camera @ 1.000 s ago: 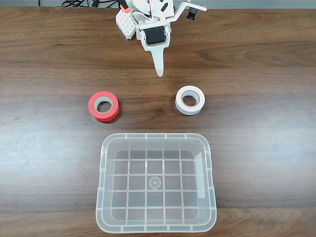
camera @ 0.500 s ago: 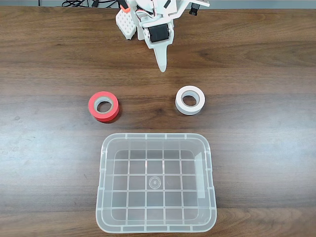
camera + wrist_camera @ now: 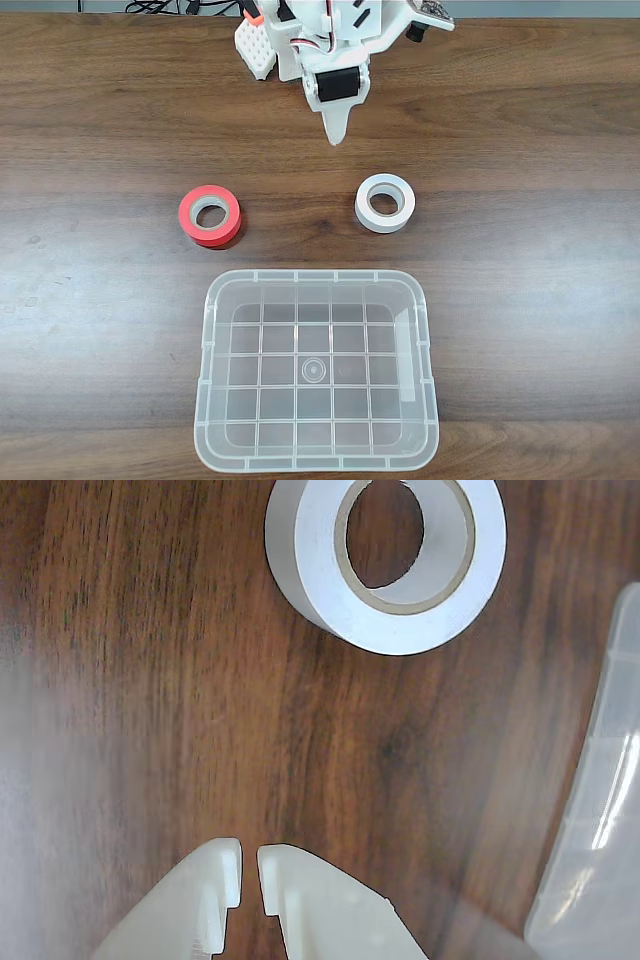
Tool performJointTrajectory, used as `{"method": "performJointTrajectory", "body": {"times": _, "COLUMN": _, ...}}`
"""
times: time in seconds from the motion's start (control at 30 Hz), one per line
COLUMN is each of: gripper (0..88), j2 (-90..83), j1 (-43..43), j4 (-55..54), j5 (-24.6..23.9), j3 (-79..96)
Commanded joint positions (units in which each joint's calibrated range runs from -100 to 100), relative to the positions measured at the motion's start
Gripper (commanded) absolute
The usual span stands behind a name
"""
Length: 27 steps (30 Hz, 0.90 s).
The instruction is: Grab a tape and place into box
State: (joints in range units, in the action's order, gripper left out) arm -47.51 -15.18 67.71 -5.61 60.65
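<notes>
The white tape (image 3: pixel 385 203) lies flat on the wooden table, right of centre in the fixed view; in the wrist view the tape (image 3: pixel 330 580) sits at the top, its hole facing up. The clear box (image 3: pixel 316 370) stands at the front, empty, and its rim (image 3: pixel 600 810) shows at the right edge of the wrist view. My gripper (image 3: pixel 336 135) hangs above the table behind and left of the tape. In the wrist view the gripper (image 3: pixel 250 865) has its fingertips nearly touching, with nothing between them.
A red tape roll (image 3: pixel 211 215) with a grey core lies left of the white one. The arm's base and cables (image 3: pixel 300 30) stand at the table's far edge. Bare wood surrounds both rolls and the box.
The gripper has swung slightly to the right and drawn back toward the base. Both rolls and the box have stayed put.
</notes>
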Motion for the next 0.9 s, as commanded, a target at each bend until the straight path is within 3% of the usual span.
{"method": "performJointTrajectory", "body": {"times": 0.0, "gripper": 1.3, "j2": 15.41, "j1": -0.26, "j4": -0.42, "j5": -0.08, "j3": -15.05}}
{"method": "performJointTrajectory", "body": {"times": 0.1, "gripper": 1.3, "j2": 21.60, "j1": -0.33, "j4": 0.01, "j5": 1.34, "j3": -19.61}}
{"method": "performJointTrajectory", "body": {"times": 0.33, "gripper": 1.3, "j2": 28.04, "j1": -3.33, "j4": 0.61, "j5": 11.72, "j3": -24.69}}
{"method": "performJointTrajectory", "body": {"times": 0.77, "gripper": 1.5, "j2": 34.96, "j1": -7.06, "j4": -6.58, "j5": 12.78, "j3": -23.90}}
{"method": "performJointTrajectory", "body": {"times": 0.87, "gripper": 7.5, "j2": 37.05, "j1": -7.06, "j4": -6.58, "j5": 12.41, "j3": -23.90}}
